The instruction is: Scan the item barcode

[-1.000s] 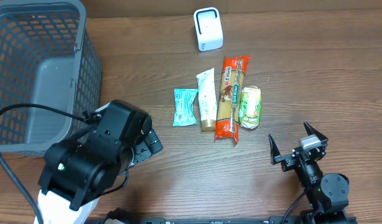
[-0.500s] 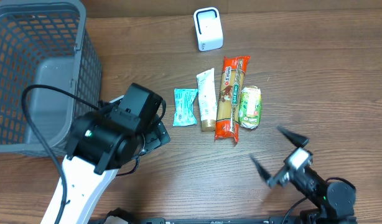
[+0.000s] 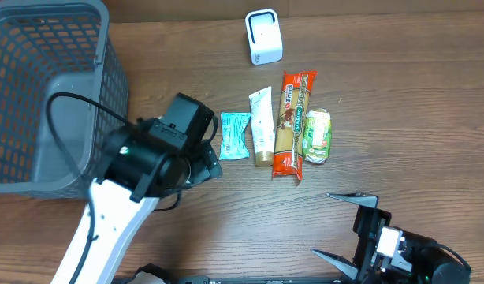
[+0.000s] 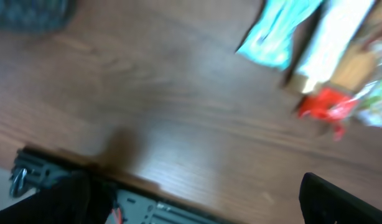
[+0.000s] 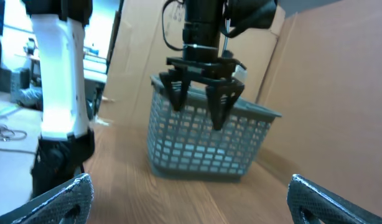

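Currently in approach: left gripper [image 5: 200, 112], jaws fully spread and empty, has teal packet [image 3: 235, 135] just ahead; next, descend and grasp it.

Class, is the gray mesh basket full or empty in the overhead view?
Empty, as far as shown: the gray mesh basket has a bare floor; the teal packet lies outside it on the table.
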Available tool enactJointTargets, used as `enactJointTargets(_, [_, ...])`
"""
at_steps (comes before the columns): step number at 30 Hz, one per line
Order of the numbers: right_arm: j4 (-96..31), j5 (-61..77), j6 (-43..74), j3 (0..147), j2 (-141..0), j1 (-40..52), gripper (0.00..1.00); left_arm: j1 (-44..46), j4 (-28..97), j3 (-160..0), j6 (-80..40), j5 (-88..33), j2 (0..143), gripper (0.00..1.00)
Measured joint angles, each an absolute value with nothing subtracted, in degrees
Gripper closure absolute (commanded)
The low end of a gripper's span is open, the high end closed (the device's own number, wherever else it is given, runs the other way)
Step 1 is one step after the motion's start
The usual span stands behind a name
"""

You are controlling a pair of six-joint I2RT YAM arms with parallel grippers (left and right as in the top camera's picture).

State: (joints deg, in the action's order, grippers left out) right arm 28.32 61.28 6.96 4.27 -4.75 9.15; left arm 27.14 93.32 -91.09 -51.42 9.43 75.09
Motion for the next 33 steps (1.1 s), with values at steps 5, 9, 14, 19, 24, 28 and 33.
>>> enactJointTargets(5, [14.96, 61.08, 9.21, 13.78, -5.56, 9.13, 0.0, 25.82, 96.27, -102.15, -51.03, 12.12, 71.09, 0.0])
enactJointTargets(9, [6.37, 61.71, 9.47, 20.78, -11.73, 8.82, 0.0, 20.38, 96.44, -107.31, -51.07, 13.19, 65.3, 0.0])
enactJointTargets(14, [6.02, 66.54, 9.43, 28.95, -24.32, 8.32, 0.0, 12.47, 96.75, -108.4, -52.14, 14.0, 58.81, 0.0])
enactJointTargets(19, [12.75, 76.77, 12.12, 32.32, -34.54, 8.27, 0.0, 11.14, 96.86, -108.49, -52.1, 13.65, 56.36, 0.0])
enactJointTargets(24, [17.76, 82.08, 19.29, 32.32, -39.72, 8.27, 0.0, 11.14, 96.86, -108.47, -52.1, 12.58, 56.51, 0.0])
enactJointTargets(28, [27.59, 80.49, 29.61, 32.38, -41.34, 8.29, 0.0, 11.14, 96.86, -108.47, -52.1, 12.38, 56.51, 0.01])
enactJointTargets(33, [34.02, 77.71, 38.11, 32.49, -42.04, 8.27, 0.0, 11.14, 96.86, -108.47, -52.1, 12.21, 56.53, 0.01])
